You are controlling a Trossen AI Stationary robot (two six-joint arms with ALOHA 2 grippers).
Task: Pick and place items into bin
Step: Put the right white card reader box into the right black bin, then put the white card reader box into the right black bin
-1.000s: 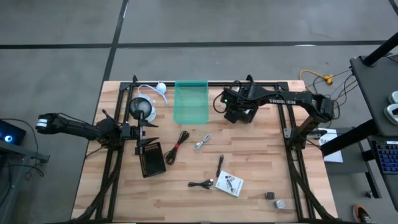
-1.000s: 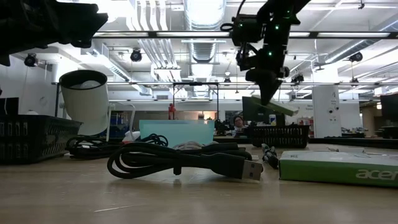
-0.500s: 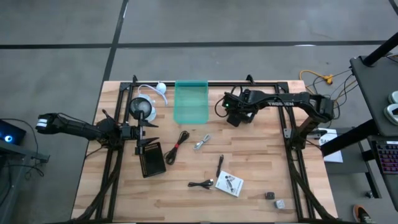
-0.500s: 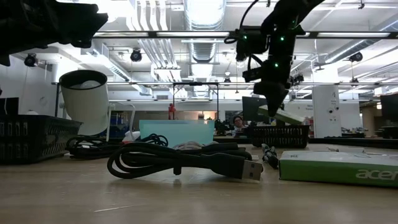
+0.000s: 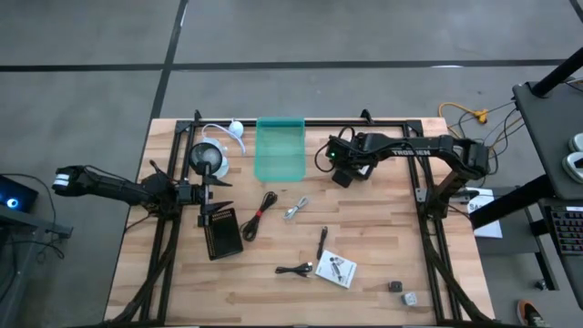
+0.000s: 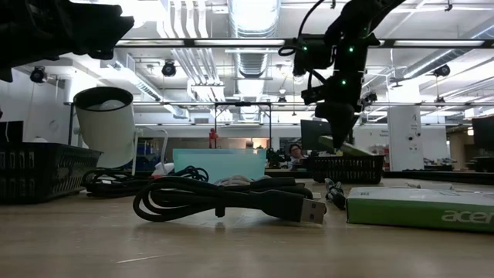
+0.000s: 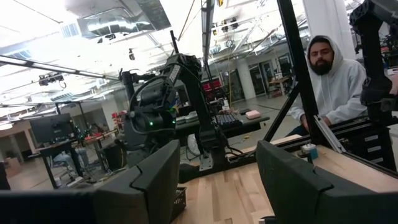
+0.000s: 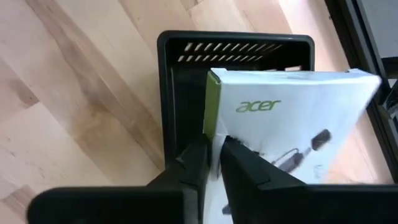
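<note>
My right gripper (image 8: 214, 152) (image 5: 343, 170) is shut on a white printed "acer" card with a green edge (image 8: 292, 112), above a black slotted basket (image 8: 180, 81) on the table's far right. In the low view the card (image 6: 346, 145) hangs tilted just over that basket's rim (image 6: 343, 160). My left gripper (image 7: 214, 186) (image 5: 206, 193) is open, waiting at the left over another black basket (image 5: 223, 232). Lying flat on the table are a black-and-red cable (image 5: 260, 216), a silver piece (image 5: 296, 209), a black stick (image 5: 322, 242), a second cable (image 5: 296, 269), another card (image 5: 336, 268) and two grey blocks (image 5: 403, 292). My right gripper pinches the white card between its two fingers (image 8: 249, 168), at one edge close to the green side (image 8: 217, 140). The fingers come from above, pointing down. The card is lifted clear and hangs tilted below them, over the black basket.
A clear green bin (image 5: 280, 148) stands at the far edge's middle, and a white desk lamp (image 5: 209, 159) with its cord sits to its left. The dark metal frame (image 5: 428, 210) runs along both sides of the table. Bare wood lies near the front left (image 5: 182, 282).
My right gripper has come down with the card and shifted slightly. The card now hangs lower, just above the black basket's rim, and is still tilted.
</note>
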